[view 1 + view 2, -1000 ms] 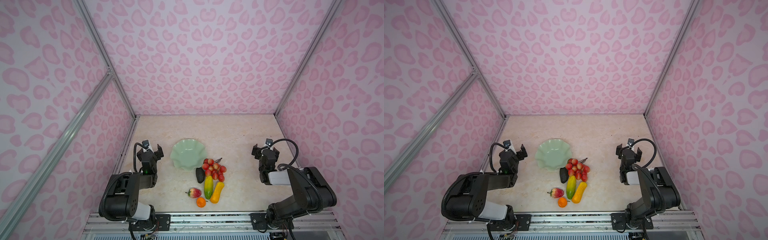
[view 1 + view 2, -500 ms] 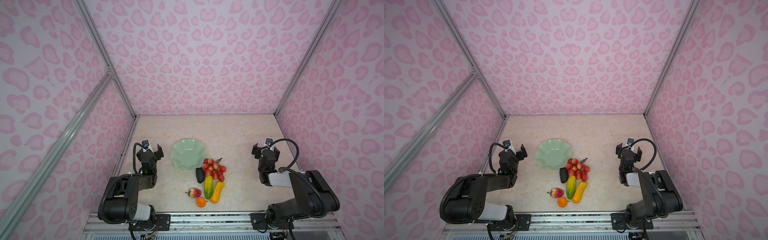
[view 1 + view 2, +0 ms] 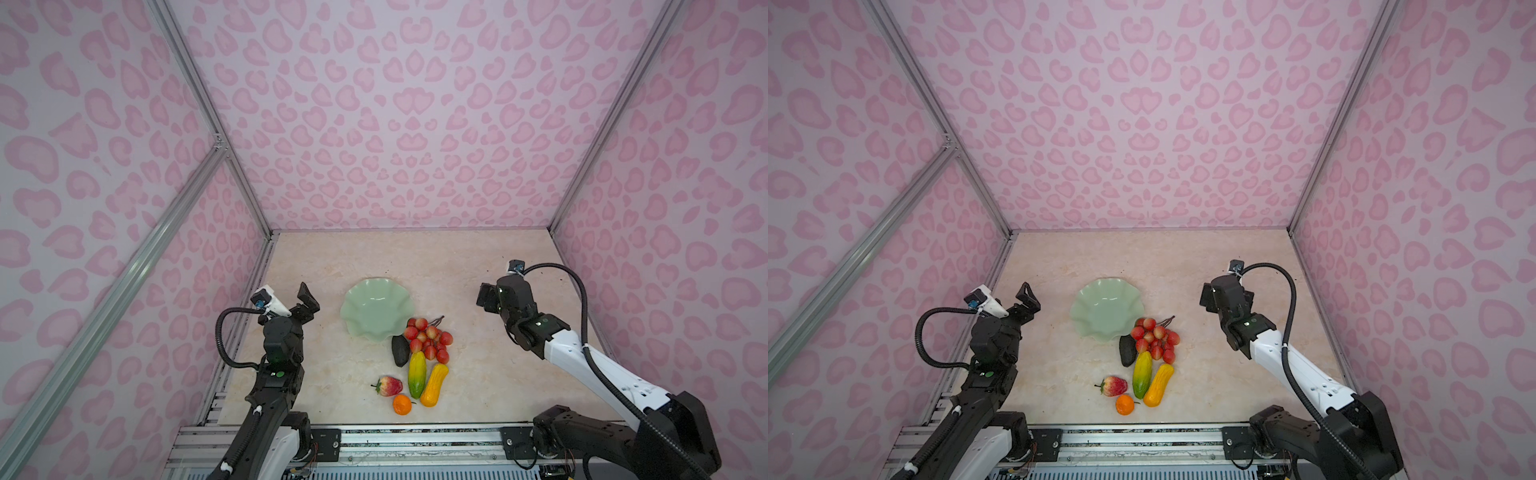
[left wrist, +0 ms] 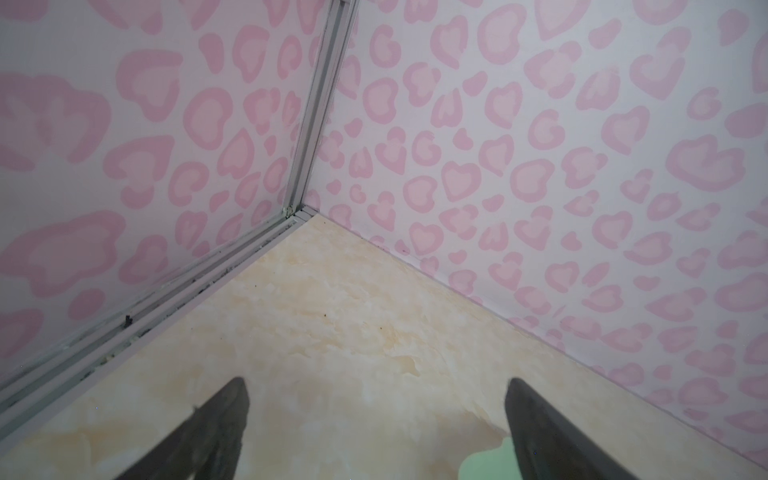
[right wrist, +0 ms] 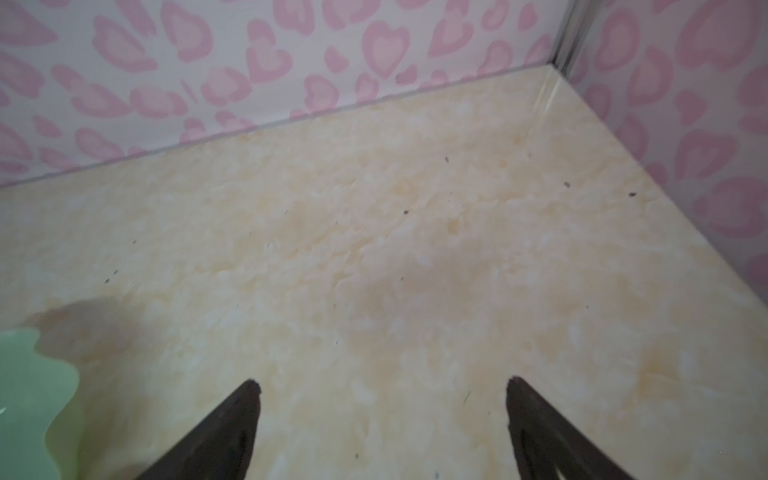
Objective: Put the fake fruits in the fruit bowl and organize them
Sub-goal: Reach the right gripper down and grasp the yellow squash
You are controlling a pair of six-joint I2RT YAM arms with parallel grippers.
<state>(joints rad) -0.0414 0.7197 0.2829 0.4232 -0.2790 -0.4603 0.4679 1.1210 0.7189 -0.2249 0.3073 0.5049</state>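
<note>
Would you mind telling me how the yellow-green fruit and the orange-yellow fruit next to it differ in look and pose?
The yellow-green fruit is a smooth oval, green at its ends, and lies nearly straight; the orange-yellow fruit is one colour, narrows in the middle and leans to the right. The first reaches up to the red berries; the second lies just below them. Both are oblong and lie on the table, outside the bowl.

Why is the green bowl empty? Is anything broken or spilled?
Nothing looks broken or spilled. The fruit bowl is just not filled yet: all six fake fruits lie on the table next to it, and the berry cluster sits close against its rim. Both grippers are open and hold nothing.
</note>
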